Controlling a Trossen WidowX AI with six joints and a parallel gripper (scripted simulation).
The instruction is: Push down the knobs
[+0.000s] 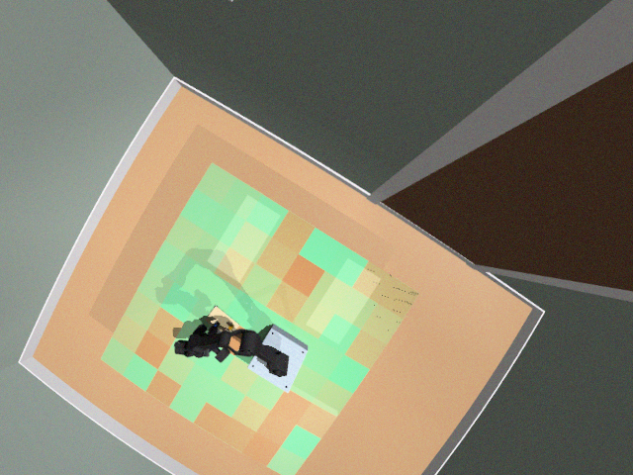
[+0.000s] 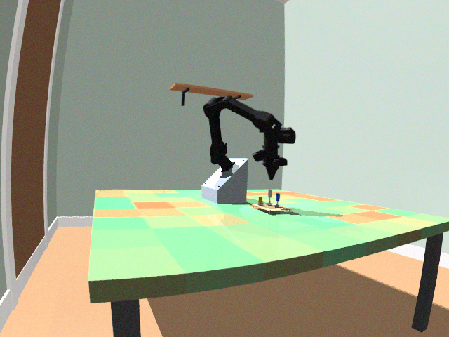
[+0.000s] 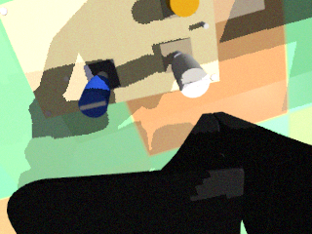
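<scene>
Looking at a hand (image 1: pixel 214 339) (image 2: pixel 271 178) (image 3: pixel 213 123) closed narrow on nothing, tips down, above the circuit board (image 1: pixel 217 311) (image 2: pixel 270 208) (image 3: pixel 97 29) and apart from it. Board low on the tabletop (image 1: pixel 352 327) (image 2: pixel 217 239) (image 3: pixel 132 132), just beside the arm's base (image 1: pixel 294 339) (image 2: pixel 231 192). Grey knob (image 2: pixel 269 193) (image 3: pixel 194 83) and blue knob (image 1: pixel 215 325) (image 2: pixel 277 197) (image 3: pixel 95 97) both up on thin shafts, apparently unseated; yellow knob (image 1: pixel 230 327) (image 2: pixel 260 199) (image 3: pixel 184 4) lower.

Main risk: pressing off-centre. With closed tips so narrow, could slide off a knob's top, tilt it, and lever the potentiometer loose. Likely cause: coming down before lining up over the shaft. Could also brush one tall knob while working on the other, or keep pushing after contact and strain the board.

Grey knob not made out from above, behind the arm. Yellow knob cut off at the wrist view's upper edge. Cannot tell how far down either shaft the tall knobs have gone. Legs too small to judge; shadow across the board muddies the potentiometer edges.
</scene>
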